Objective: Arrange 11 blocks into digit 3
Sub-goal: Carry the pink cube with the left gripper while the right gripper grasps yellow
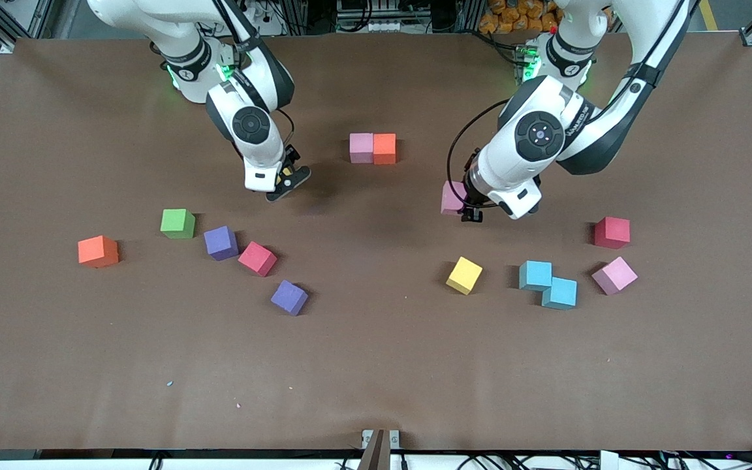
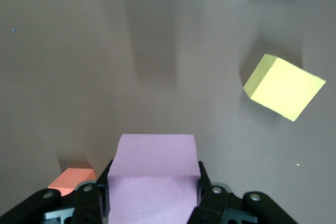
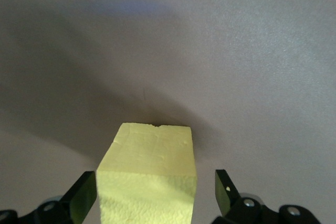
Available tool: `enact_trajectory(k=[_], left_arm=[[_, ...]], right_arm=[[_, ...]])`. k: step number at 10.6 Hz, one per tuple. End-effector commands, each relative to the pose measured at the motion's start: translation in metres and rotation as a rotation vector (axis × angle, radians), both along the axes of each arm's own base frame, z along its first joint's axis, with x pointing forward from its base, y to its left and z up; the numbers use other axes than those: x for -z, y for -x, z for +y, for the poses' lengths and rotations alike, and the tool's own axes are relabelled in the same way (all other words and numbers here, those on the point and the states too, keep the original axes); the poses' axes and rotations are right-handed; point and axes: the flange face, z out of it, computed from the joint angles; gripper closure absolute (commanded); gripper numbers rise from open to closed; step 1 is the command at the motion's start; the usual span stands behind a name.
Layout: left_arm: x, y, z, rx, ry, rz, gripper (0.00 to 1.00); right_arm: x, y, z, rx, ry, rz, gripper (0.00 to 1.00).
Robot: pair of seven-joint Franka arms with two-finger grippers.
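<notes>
My left gripper hangs over the middle of the table, shut on a pink block; the left wrist view shows the pink block clamped between both fingers. My right gripper is open around a yellow block, with a gap at one finger. A pink block and an orange block touch side by side. Loose blocks lie nearer the front camera: yellow, two cyan, pink, red, purple, red, purple, orange.
A green cube sits beside the purple block toward the right arm's end. Brown table runs wide toward the front camera. The left wrist view also shows the loose yellow block and the orange block.
</notes>
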Motion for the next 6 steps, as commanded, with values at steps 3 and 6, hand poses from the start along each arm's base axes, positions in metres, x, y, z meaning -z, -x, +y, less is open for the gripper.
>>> enact_trajectory(k=[3, 6], left_arm=[[0.018, 0.029, -0.013, -0.030, 0.002, 0.062, 1.00], [0.039, 0.062, -0.017, -0.041, 0.007, 0.032, 1.00]], right_arm=[[0.003, 0.002, -0.002, 0.054, 0.016, -0.006, 0.82], [-0.018, 0.000, 0.006, 0.105, 0.026, -0.012, 0.86]])
